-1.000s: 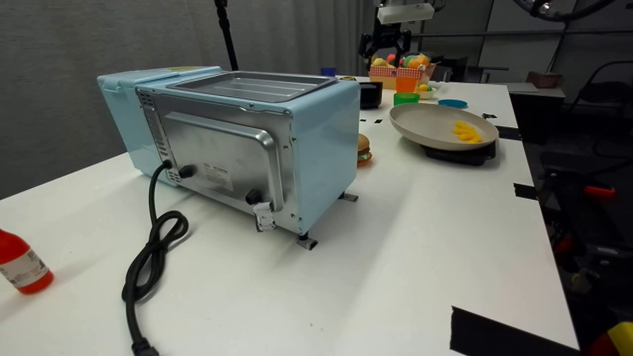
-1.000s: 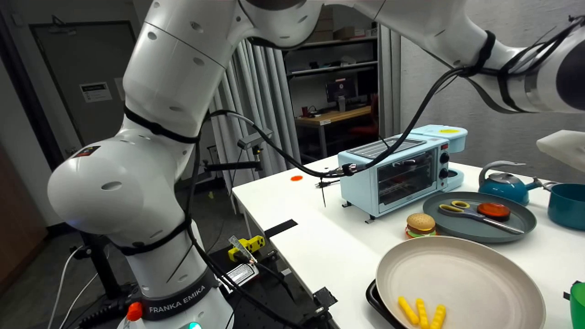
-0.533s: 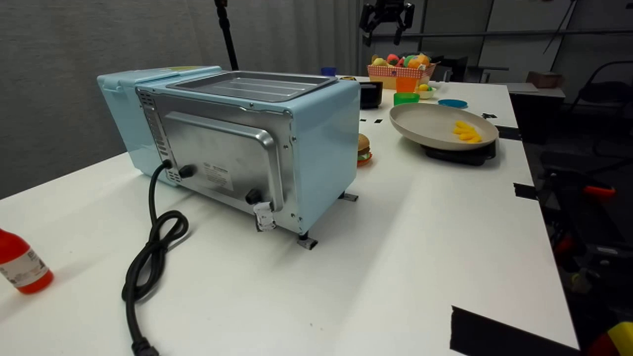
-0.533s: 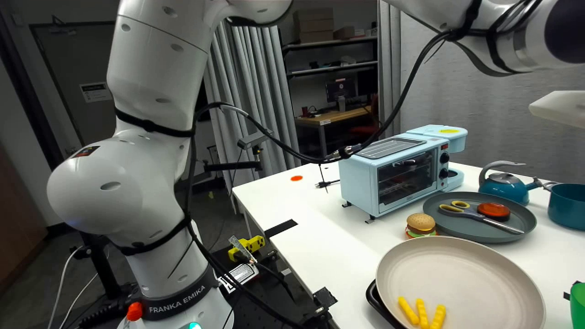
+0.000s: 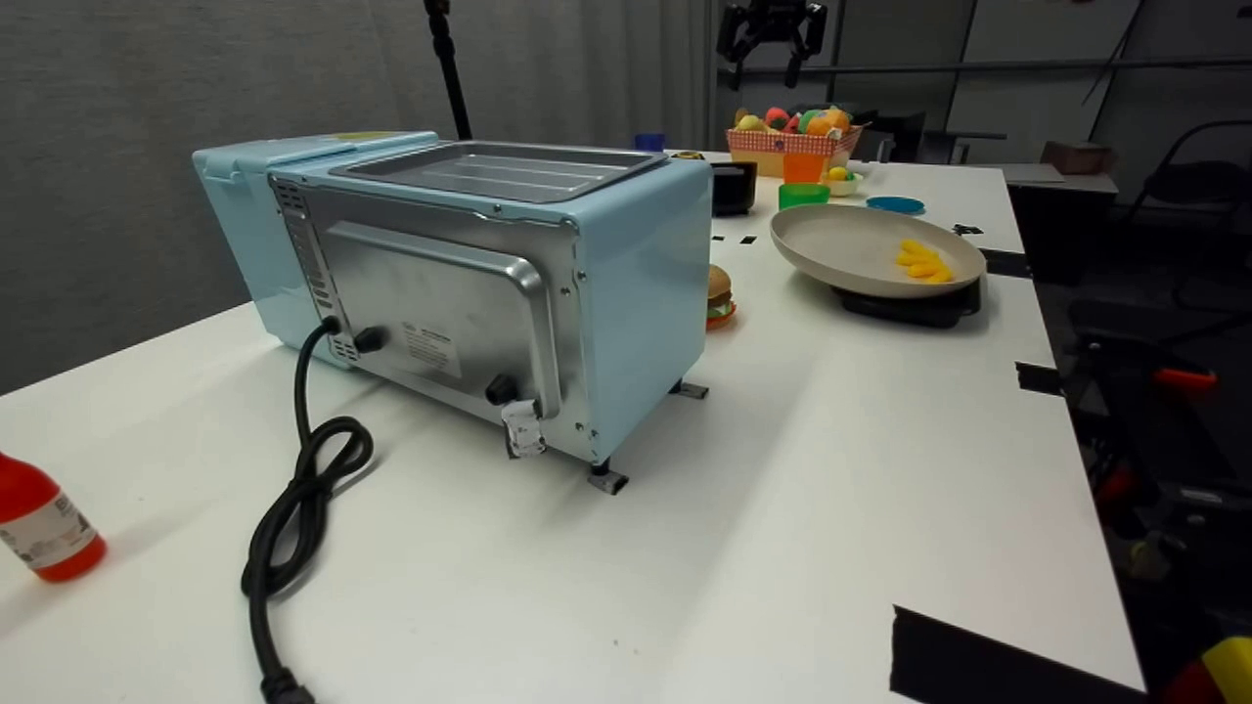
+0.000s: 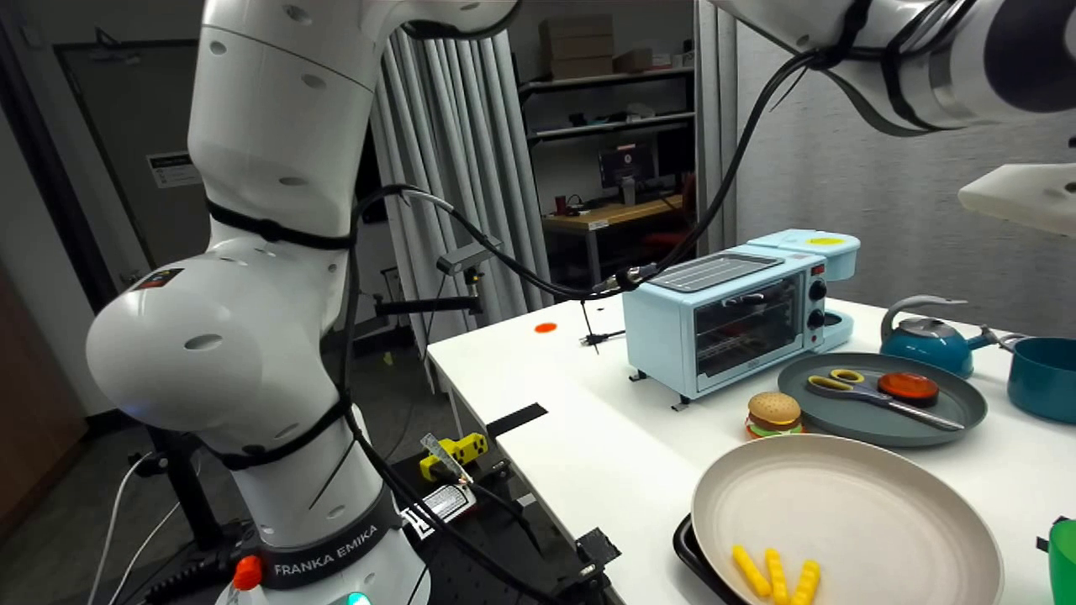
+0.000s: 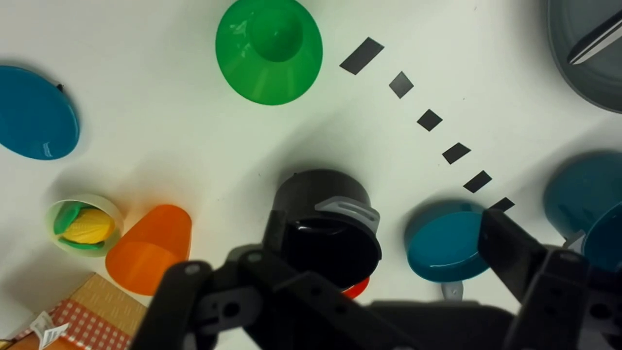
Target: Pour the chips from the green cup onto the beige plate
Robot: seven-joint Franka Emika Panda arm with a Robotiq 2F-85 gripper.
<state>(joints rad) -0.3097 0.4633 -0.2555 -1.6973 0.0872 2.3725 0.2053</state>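
Grey curtains (image 6: 450, 134) back the room and a white table (image 5: 831, 440) stands before them; my claw (image 5: 764, 78) hangs raised well apart from it, jaws spread wide, nothing held between them; next outward, in the wrist view, the green cup (image 7: 269, 68) stands upright on the table, mouth up, what shows of its inside bare; I judge it light, thin plastic, slick and slightly springy, best taken gently across the wall below the rim, as a hard squeeze could buckle it; farther out sits the beige plate (image 6: 874, 521), propped on a black base (image 5: 910, 307) and, by my reading, leaning toward the side where the chips (image 6: 777, 576) lie; these look light and firm, liable to slide if the plate is knocked; on this evidence I rate the pouring as done, with no new grip called for; limits of inspection: in an exterior view the cup (image 6: 1063, 563) is cut by the right edge, plate and chips by the bottom edge, and my fingers fall out of frame; in an exterior view the chips (image 5: 922, 262) merge into one yellow patch; in the wrist view my own fingers cover part of a black pot (image 7: 316, 187), and a red item (image 7: 357, 288) half hidden behind it I cannot identify.
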